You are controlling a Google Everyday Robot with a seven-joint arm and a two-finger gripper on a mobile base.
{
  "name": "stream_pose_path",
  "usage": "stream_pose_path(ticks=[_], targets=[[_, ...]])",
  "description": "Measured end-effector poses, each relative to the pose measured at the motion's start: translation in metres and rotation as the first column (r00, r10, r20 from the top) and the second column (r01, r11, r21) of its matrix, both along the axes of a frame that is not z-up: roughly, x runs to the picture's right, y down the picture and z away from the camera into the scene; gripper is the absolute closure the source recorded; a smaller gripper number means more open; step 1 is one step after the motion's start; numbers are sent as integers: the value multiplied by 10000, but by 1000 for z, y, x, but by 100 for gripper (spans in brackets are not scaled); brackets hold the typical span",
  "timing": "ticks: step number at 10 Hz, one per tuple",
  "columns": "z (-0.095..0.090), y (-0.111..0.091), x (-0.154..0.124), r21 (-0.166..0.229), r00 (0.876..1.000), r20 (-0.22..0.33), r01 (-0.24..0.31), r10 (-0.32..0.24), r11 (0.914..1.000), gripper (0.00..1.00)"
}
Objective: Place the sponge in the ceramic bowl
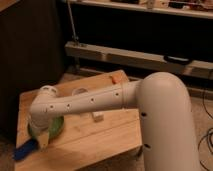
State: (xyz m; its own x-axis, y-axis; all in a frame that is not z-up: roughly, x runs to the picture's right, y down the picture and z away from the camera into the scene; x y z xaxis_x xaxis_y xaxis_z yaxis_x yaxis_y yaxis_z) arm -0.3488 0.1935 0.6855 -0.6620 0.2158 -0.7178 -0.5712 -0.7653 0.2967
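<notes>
Closest to me, the blue sponge (25,149) is sitting at the front left corner of the wooden table (100,137), sticking out over the edge a little. It is outside the green bowl (56,129), just beside it. The gripper (42,139) is pointing down right at the sponge's near end, between the sponge and the bowl. I cannot tell if the claw is squeezing the sponge or letting go; it is too dark down there.

The bowl is sitting just behind the gripper, and the robot's wrist is hiding most of it. The long white arm (85,102) is reaching across the table from the big round robot body (167,120) on the right.

In front of the arm, a small white piece (97,116) is lying on the wood. A little further back, a small white cup (80,92) is standing. At the far edge, something orange (115,78) is peeking out. Past the table, a long pale bar (130,56) is running along a dark wall.
</notes>
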Motion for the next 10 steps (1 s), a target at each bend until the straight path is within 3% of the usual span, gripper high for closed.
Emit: stream_pose_path(ticks=[3, 5, 6, 8, 10], targets=[[-3, -18, -64, -321, 9914, 1302, 137, -94, 9994, 20], [-9, -17, -88, -340, 9872, 1576, 313, -256, 9989, 20], [-17, -3, -101, -233, 9859, 1566, 627, -583, 9978, 20], [-21, 16, -101, 61, 9895, 1029, 1019, -1020, 9948, 20], [-4, 33, -90, 63, 9927, 404, 1131, -1133, 9936, 20]])
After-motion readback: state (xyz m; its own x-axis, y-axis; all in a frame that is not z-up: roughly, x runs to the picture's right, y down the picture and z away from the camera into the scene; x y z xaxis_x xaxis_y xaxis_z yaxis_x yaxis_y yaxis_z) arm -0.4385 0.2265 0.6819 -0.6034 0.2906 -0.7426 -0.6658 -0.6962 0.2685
